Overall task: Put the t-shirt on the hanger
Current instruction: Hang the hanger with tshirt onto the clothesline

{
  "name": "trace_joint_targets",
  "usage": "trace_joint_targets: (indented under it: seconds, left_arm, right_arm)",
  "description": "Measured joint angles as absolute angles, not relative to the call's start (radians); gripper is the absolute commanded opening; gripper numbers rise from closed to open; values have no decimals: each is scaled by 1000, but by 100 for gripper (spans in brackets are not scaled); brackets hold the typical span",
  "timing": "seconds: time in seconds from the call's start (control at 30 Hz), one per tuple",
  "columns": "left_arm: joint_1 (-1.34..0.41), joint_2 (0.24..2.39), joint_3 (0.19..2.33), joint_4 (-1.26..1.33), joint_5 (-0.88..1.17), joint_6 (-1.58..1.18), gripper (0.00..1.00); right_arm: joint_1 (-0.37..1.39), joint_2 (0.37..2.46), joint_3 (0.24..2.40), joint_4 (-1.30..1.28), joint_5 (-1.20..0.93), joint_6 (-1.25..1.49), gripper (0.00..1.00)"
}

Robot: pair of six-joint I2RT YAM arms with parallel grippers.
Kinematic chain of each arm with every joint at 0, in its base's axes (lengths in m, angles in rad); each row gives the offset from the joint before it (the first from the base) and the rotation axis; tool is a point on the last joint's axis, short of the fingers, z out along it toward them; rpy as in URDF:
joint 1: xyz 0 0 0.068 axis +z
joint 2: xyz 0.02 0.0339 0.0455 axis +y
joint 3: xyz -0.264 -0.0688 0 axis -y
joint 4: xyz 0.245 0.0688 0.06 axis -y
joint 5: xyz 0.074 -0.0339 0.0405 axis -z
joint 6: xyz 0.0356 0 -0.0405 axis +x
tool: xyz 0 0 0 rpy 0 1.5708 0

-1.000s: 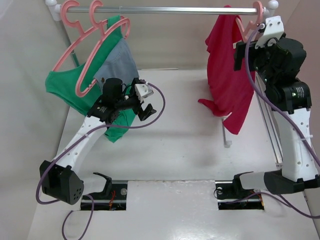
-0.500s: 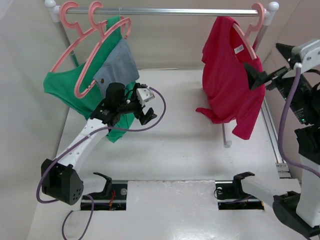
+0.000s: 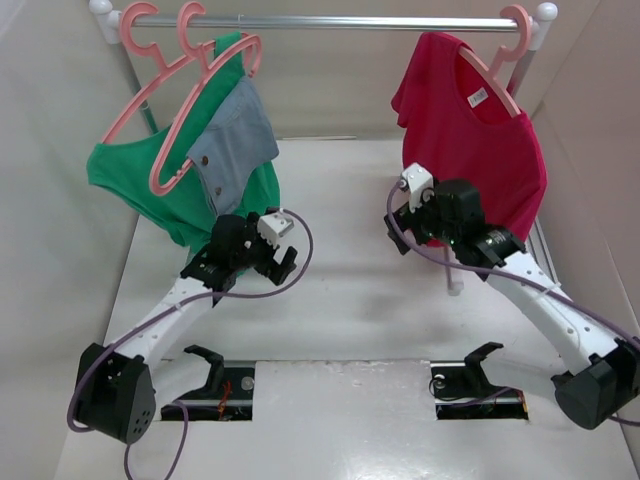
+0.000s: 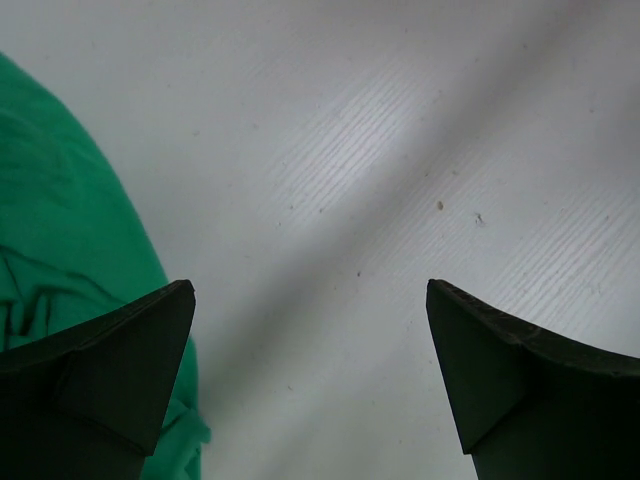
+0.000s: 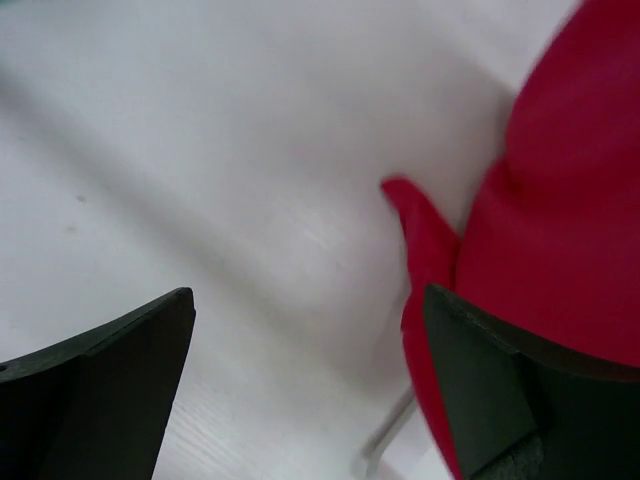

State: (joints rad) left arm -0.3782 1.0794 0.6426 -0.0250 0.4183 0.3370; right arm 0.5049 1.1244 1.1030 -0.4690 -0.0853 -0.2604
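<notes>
The crimson t-shirt (image 3: 470,145) hangs on the pink hanger (image 3: 497,80), whose hook (image 3: 516,20) is over the rail at the far right. The white label shows inside the neck. My right gripper (image 3: 397,232) is open and empty, low beside the shirt's lower left hem. In the right wrist view the gripper (image 5: 310,295) hovers over the white table, with the t-shirt (image 5: 560,220) hanging at the right, behind the right finger. My left gripper (image 3: 285,265) is open and empty over the table, left of centre; in its wrist view (image 4: 310,290) nothing lies between the fingers.
A green garment (image 3: 150,185) and a grey-blue garment (image 3: 235,135) hang on two pink hangers (image 3: 150,95) at the rail's left end. The green garment (image 4: 60,250) shows beside my left finger. The metal rail (image 3: 330,20) spans the back. A rack foot (image 3: 455,285) stands below the t-shirt.
My right arm has come down from the hanger at the rail to low beside the shirt's hem. The t-shirt now hangs spread on the hanger. My left arm has drawn back and lower.
</notes>
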Motion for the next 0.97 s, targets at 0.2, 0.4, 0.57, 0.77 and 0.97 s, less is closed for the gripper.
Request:
trace_joint_targets:
  seconds: [0.2,0.4,0.57,0.77,0.97]
  left_arm:
    - [-378,963,514,18,339,285,100]
    - [-378,920,484,70,258,237,100]
    - [-378,909,424,168,181,218,100]
    - [-378,907,364,217,155,211,100]
    - [-378,907,359,266,154,204,100]
  right_arm:
    - [427,1079,890,-403,20,-134,100]
    - [393,1129,864,-367,55,-70,100]
    - [400,1160,847,-355,72,-41,100]
    - [421,1165,834,-351,78,-21,100]
    - [426,1141,811,-348,91,-6,100]
